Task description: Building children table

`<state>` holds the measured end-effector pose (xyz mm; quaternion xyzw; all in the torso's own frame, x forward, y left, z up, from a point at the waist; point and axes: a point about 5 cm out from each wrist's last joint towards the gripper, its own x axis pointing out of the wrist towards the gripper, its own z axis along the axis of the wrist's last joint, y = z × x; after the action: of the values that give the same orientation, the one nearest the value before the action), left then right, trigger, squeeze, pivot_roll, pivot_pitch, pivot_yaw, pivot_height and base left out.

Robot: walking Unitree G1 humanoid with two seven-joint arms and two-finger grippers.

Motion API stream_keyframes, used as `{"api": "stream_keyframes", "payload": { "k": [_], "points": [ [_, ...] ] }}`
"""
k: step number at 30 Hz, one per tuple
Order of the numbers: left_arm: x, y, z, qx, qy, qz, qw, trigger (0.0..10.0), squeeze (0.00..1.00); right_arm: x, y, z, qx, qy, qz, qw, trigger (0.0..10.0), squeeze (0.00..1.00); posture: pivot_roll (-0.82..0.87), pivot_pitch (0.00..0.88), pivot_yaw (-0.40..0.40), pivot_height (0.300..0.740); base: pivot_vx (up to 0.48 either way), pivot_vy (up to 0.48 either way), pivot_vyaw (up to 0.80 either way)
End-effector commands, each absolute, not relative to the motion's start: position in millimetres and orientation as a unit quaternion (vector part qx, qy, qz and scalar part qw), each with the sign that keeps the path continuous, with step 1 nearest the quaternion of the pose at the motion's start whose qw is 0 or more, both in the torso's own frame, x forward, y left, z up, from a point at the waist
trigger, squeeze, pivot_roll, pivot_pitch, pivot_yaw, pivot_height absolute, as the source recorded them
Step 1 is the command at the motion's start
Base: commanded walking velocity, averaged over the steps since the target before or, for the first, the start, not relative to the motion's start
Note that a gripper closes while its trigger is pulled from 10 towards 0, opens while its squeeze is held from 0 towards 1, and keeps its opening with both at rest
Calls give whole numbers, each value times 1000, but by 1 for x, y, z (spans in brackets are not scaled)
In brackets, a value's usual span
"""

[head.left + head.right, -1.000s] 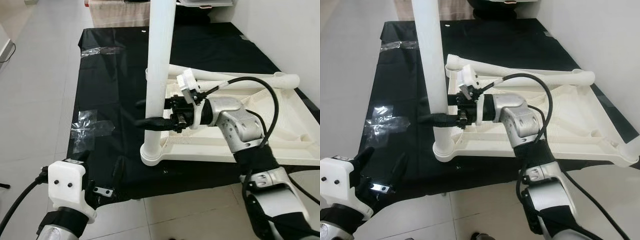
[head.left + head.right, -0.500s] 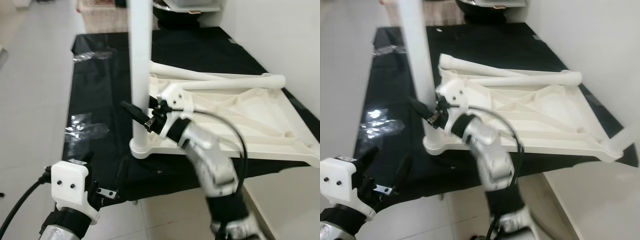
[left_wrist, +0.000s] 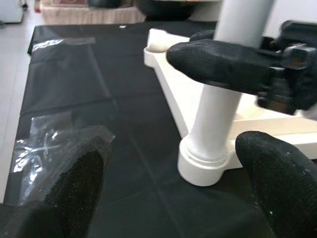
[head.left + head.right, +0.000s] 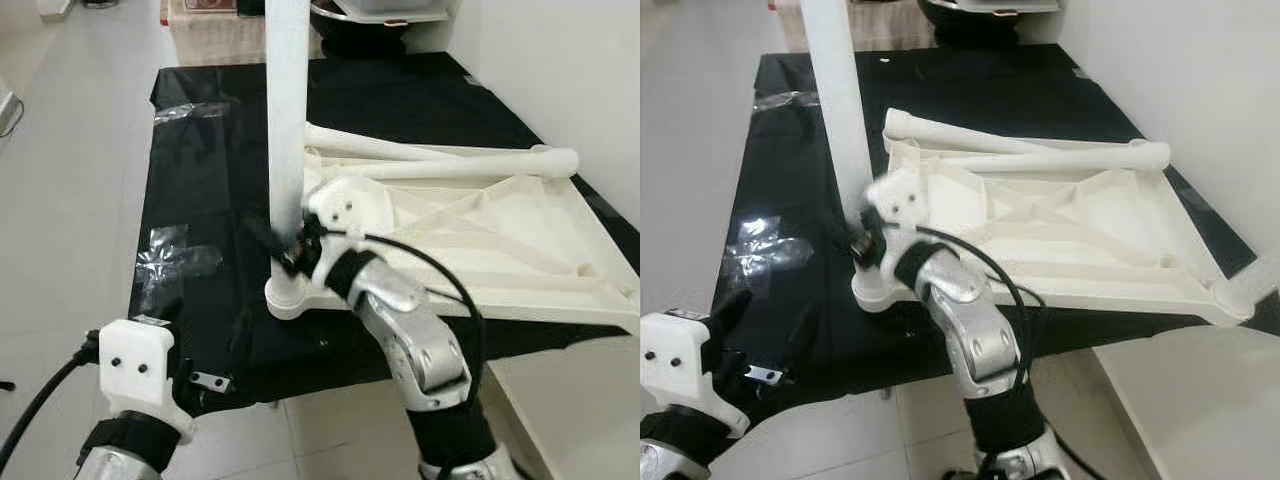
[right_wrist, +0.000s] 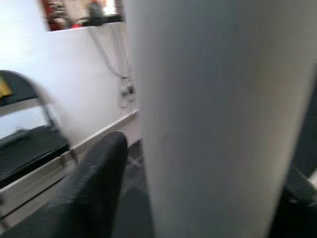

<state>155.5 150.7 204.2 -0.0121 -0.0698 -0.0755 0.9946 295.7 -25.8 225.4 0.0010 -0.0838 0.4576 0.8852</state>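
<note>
Black mat [image 4: 200,150]; right gripper [image 4: 285,248] around upright leg [image 4: 287,120]

you get bright, even daylight in the head views, with glare glinting off the crinkled clear tape patch [image 4: 178,252] on the matte black table sheet [image 4: 215,130]. the upright white plastic table leg [image 5: 218,119] looms soft and blurred up close.

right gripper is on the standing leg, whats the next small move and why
Probably keep twisting the upright leg into its corner socket. The right gripper is open around it just above the socket on the upturned tabletop, and two more legs lie loose, waiting.
</note>
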Motion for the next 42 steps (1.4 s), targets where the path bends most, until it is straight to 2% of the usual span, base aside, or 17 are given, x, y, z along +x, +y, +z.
{"api": "stream_keyframes", "payload": {
  "k": [1, 3, 4, 6, 7, 15, 21, 22, 31, 33, 35, 36, 38, 39, 40, 41, 42],
  "points": [
    [156, 152, 200, -12, -54, -75, 996, 10000, 0, 291, -23, 232, 1, -98, 500, 860, 10000, 1000, 119, 180, -69, 740, 0, 0, 0],
    [156, 152, 200, -12, -54, -75, 996, 10000, 0, 295, -29, 236, -11, -104, 514, 851, 10000, 1000, 125, 185, -70, 740, 0, 0, 0],
    [155, 152, 200, -12, -54, -75, 996, 10000, 0, 301, -37, 240, -26, -109, 537, 836, 10000, 859, 124, 184, -67, 740, 0, 0, 0],
    [155, 152, 200, -12, -53, -74, 996, 10000, 0, 307, -44, 244, -42, -114, 548, 828, 10000, 859, 124, 184, -67, 740, 0, 0, 0],
    [155, 152, 199, -12, -52, -74, 996, 10000, 0, 313, -49, 249, -50, -115, 567, 814, 10000, 0, 123, 189, -67, 740, 0, 0, 0],
    [151, 151, 198, -13, -43, -77, 996, 10000, 0, 333, -70, 280, -75, -113, 656, 743, 10000, 0, 134, 202, -71, 740, 0, 0, 0],
    [149, 150, 198, -13, -41, -75, 996, 10000, 0, 338, -74, 286, -70, -105, 675, 727, 10000, 0, 139, 206, -73, 740, 0, 0, 0],
    [149, 150, 198, -14, -40, -75, 996, 10000, 0, 339, -75, 286, -65, -100, 685, 719, 0, 0, 139, 208, -73, 740, 0, 0, 0],
    [148, 150, 198, -17, -38, -74, 996, 10000, 0, 340, -78, 279, -70, -83, 707, 699, 0, 0, 131, 217, -73, 740, 0, 0, 0],
    [148, 150, 198, -18, -39, -74, 996, 10000, 0, 340, -85, 269, -79, -68, 698, 708, 0, 0, 128, 217, -77, 740, 0, 0, 0],
    [148, 150, 198, -20, -39, -73, 996, 10000, 0, 342, -92, 258, -89, -50, 656, 748, 0, 0, 119, 220, -83, 740, 0, 0, 0],
    [148, 150, 198, -20, -39, -73, 996, 10000, 0, 342, -92, 258, -89, -50, 656, 748, 0, 0, 119, 220, -83, 740, 0, 0, 0],
    [148, 150, 198, -20, -39, -73, 996, 10000, 0, 341, -92, 238, -56, -33, 547, 834, 0, 0, 114, 221, -89, 740, 0, 0, 0],
    [148, 150, 198, -20, -39, -73, 996, 10000, 0, 341, -92, 238, -56, -33, 547, 834, 0, 0, 114, 221, -89, 740, 0, 0, 0],
    [149, 151, 198, -20, -39, -73, 996, 10000, 0, 337, -89, 221, -47, -14, 451, 891, 0, 0, 111, 224, -85, 740, 0, 0, 0],
    [149, 152, 198, -20, -38, -73, 996, 10000, 0, 319, -83, 200, -54, 15, 387, 920, 0, 0, 106, 228, -76, 740, 0, 0, 0],
    [149, 152, 198, -20, -38, -73, 996, 10000, 0, 319, -83, 200, -54, 15, 387, 920, 0, 0, 106, 228, -76, 740, 0, 0, 0]
  ]
}}
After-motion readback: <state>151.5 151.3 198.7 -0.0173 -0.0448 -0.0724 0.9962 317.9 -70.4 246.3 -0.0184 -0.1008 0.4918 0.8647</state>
